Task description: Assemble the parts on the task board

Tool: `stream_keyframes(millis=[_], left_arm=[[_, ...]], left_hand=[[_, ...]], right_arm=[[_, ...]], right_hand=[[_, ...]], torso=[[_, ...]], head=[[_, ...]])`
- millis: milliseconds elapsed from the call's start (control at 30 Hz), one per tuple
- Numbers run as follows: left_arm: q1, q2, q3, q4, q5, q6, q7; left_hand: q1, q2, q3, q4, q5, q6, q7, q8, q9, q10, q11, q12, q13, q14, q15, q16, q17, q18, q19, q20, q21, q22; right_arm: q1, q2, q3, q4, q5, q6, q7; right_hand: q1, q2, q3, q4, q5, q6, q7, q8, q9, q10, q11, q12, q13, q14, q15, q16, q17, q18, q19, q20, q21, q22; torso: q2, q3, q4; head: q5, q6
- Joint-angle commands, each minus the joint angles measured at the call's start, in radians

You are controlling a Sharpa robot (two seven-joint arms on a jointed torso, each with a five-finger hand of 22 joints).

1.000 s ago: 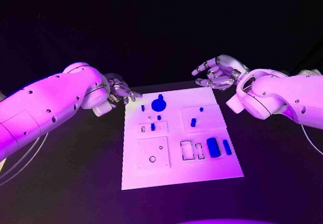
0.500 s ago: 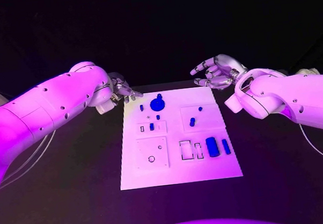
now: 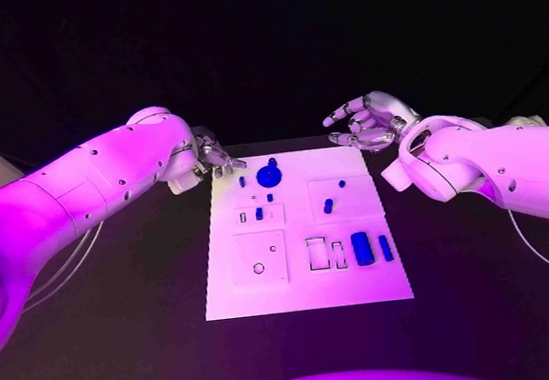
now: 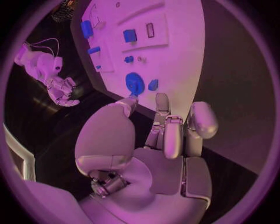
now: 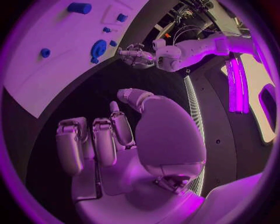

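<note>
the left hand (image 3: 205,155) hovers off the far left corner of the flat white rectangular task board (image 3: 305,292), its fingers loosely apart and holding nothing. the round blue disc part (image 3: 269,176) stands on the board just beside its fingertips. the right hand (image 3: 371,123) hangs off the board's far right corner, fingers curled but apart, holding nothing. two upright blue oblong parts (image 3: 363,248) stand well apart from both hands.
</note>
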Motion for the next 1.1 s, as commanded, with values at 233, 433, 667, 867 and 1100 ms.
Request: stream_keyframes(millis=[233, 433, 667, 867, 1100], left_arm=[[-0.014, 0.018, -0.003, -0.027, -0.008, 0.032, 0.017], [-0.019, 0.023, -0.003, -0.033, -0.007, 0.040, 0.021], [-0.020, 0.023, -0.004, -0.034, -0.004, 0.045, 0.021], [-0.021, 0.025, -0.006, -0.034, -0.006, 0.057, 0.023], [-0.021, 0.031, -0.007, -0.040, 0.001, 0.065, 0.026]], left_hand=[[-0.007, 0.002, -0.009, -0.001, -0.005, 0.008, 0.000, -0.003, -0.003, -0.004, -0.001, 0.000, -0.002, 0.065, 0.007, -0.001, 0.166, 0.012, -0.005, -0.001, -0.004, 0.002], [-0.003, 0.006, -0.010, -0.003, -0.004, 0.011, -0.001, -0.002, -0.005, -0.004, -0.002, 0.000, -0.002, 0.065, 0.006, -0.002, 0.166, 0.012, -0.005, -0.002, -0.005, 0.001], [0.025, 0.022, -0.009, -0.006, -0.001, 0.027, -0.005, 0.007, -0.015, -0.004, -0.006, 0.002, -0.007, 0.065, 0.003, 0.000, 0.167, 0.012, -0.004, -0.004, -0.004, 0.003], [0.034, 0.027, -0.007, -0.006, 0.000, 0.032, -0.006, 0.011, -0.018, -0.004, -0.006, 0.002, -0.008, 0.065, 0.003, -0.001, 0.166, 0.012, -0.004, -0.004, -0.005, 0.002], [0.039, 0.029, -0.007, -0.006, -0.001, 0.036, -0.007, 0.013, -0.019, -0.003, -0.007, 0.003, -0.009, 0.066, 0.002, 0.001, 0.168, 0.011, -0.003, -0.005, -0.004, 0.004]], right_arm=[[0.000, 0.002, 0.000, 0.004, 0.002, 0.003, 0.010], [0.000, 0.005, 0.000, 0.002, 0.002, -0.001, 0.011], [0.000, 0.010, 0.000, -0.002, 0.003, 0.000, 0.005], [0.000, 0.012, 0.000, -0.004, 0.003, 0.002, 0.002], [0.000, 0.015, 0.000, -0.004, 0.003, 0.003, 0.000]], right_hand=[[-0.007, 0.000, 0.000, -0.004, -0.006, 0.006, 0.000, -0.006, -0.001, -0.003, 0.001, -0.003, 0.027, 0.084, 0.004, -0.003, 0.190, 0.001, 0.097, 0.005, -0.004, 0.237], [-0.010, 0.002, 0.000, -0.003, -0.006, 0.007, 0.000, -0.006, -0.001, -0.003, 0.001, -0.004, 0.026, 0.084, 0.004, -0.004, 0.190, 0.001, 0.097, 0.005, -0.003, 0.238], [-0.011, 0.003, 0.000, -0.002, -0.006, 0.007, 0.000, -0.006, -0.001, -0.003, 0.001, -0.004, 0.026, 0.084, 0.004, -0.004, 0.189, 0.001, 0.097, 0.005, -0.005, 0.236], [-0.011, 0.003, 0.000, -0.002, -0.006, 0.007, 0.000, -0.006, -0.001, -0.003, 0.001, -0.004, 0.026, 0.084, 0.004, -0.004, 0.189, 0.001, 0.097, 0.005, -0.005, 0.236], [-0.011, 0.003, 0.000, -0.002, -0.006, 0.007, 0.000, -0.006, -0.001, -0.003, 0.001, -0.004, 0.026, 0.084, 0.004, -0.004, 0.189, 0.001, 0.097, 0.005, -0.005, 0.236]], torso=[[0.001, -0.0004, 0.0006], [0.000, 0.0014, 0.0015], [0.000, 0.0016, 0.0016], [0.000, 0.0017, 0.0002], [0.000, 0.0016, -0.0004]], head=[[-0.002, -0.004], [-0.006, -0.006], [-0.003, -0.015], [-0.003, -0.020], [-0.003, -0.019]])
